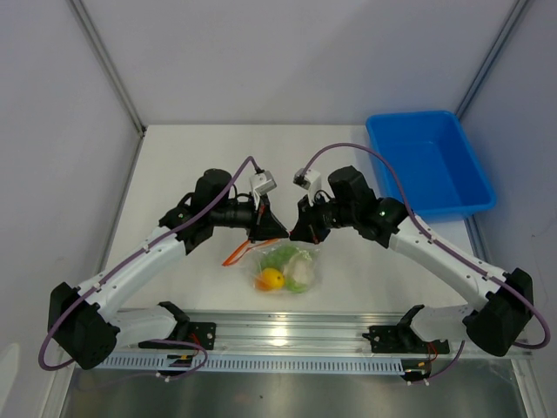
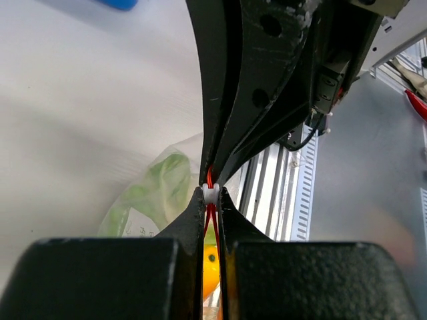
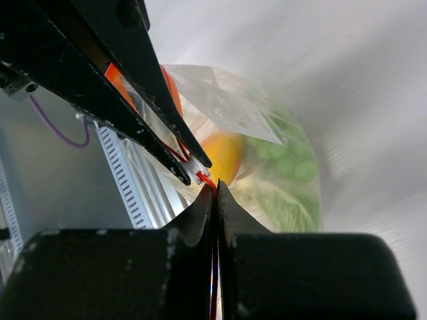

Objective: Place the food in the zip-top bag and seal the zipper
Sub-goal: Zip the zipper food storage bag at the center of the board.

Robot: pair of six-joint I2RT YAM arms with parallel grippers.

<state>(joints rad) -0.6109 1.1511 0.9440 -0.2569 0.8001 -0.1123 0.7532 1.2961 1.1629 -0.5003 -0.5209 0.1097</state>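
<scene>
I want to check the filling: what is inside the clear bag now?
Inside the zip-top bag: an orange-yellow fruit, a white cauliflower and a green cluster. Both grippers cover the mouth, so anything there is unseen.

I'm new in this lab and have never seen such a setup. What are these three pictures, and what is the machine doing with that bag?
Two robot arms are bolted at the near edge of a table. One picture looks down from above; the other two come from cameras on each wrist, looking past that arm's own fingers. The left gripper and the right gripper meet over a clear zip-top bag, both shut on its orange-red zipper. Inside the bag lie toy foods: an orange-yellow fruit, a green cluster and a white cauliflower. A blue tray sits at the far right.
</scene>
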